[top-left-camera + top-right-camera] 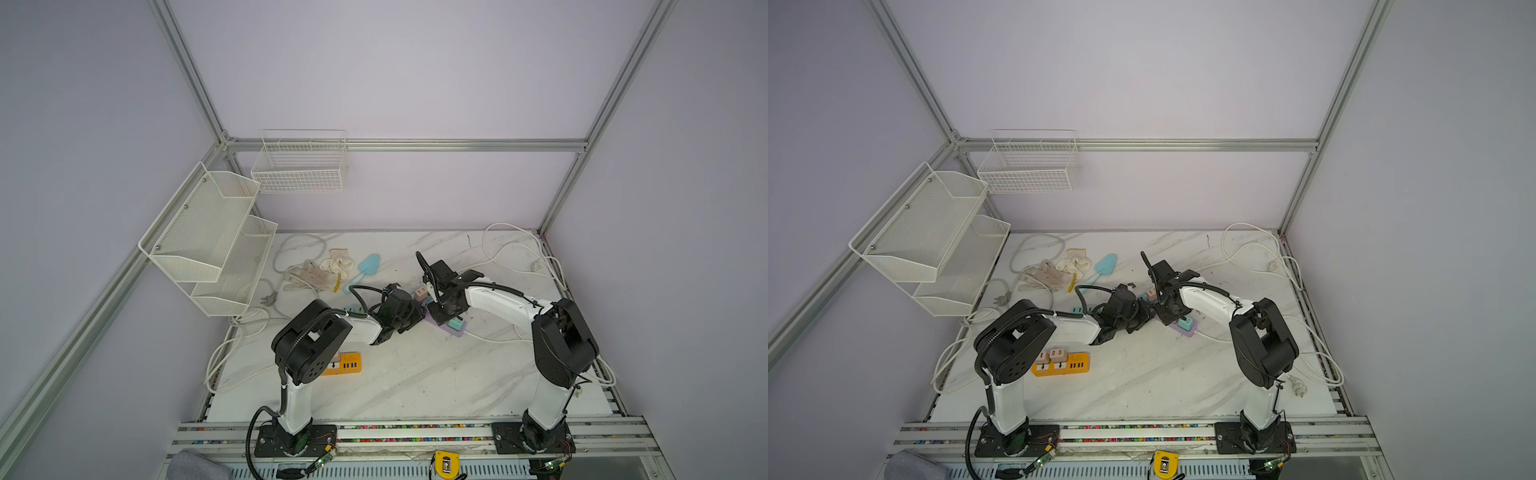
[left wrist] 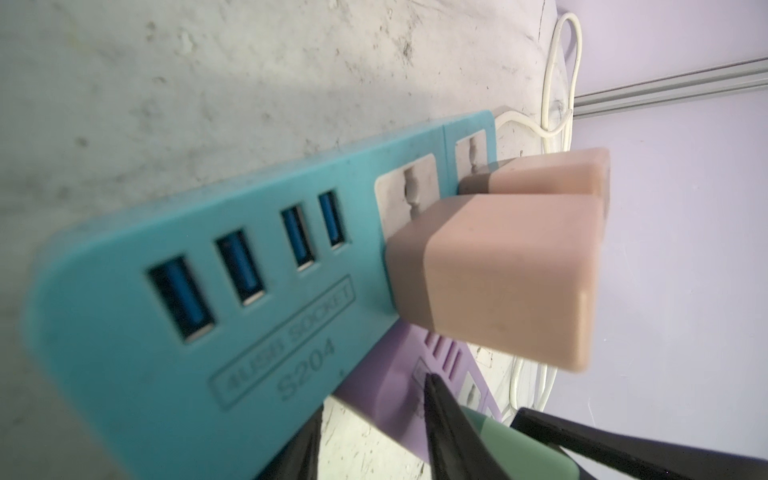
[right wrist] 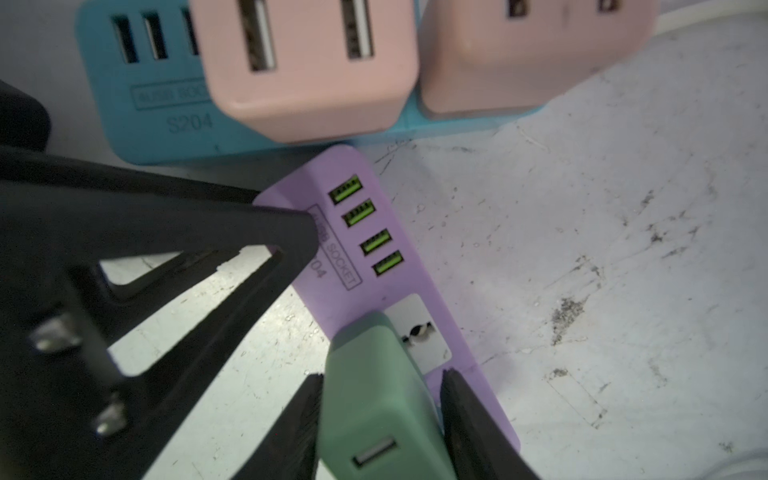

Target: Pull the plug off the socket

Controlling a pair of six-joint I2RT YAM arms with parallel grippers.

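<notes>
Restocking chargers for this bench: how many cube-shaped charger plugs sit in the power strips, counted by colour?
pink plastic cube plugs: 4, two in the teal plastic power strip, two in the yellow plastic power strip
green plastic cube plug: 1, in the purple plastic power strip
total: 5

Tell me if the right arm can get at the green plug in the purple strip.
Likely yes: the right gripper flanks the green plug, nothing between. The left gripper sits over the purple strip near its USB ports, clear of the plug.
</notes>
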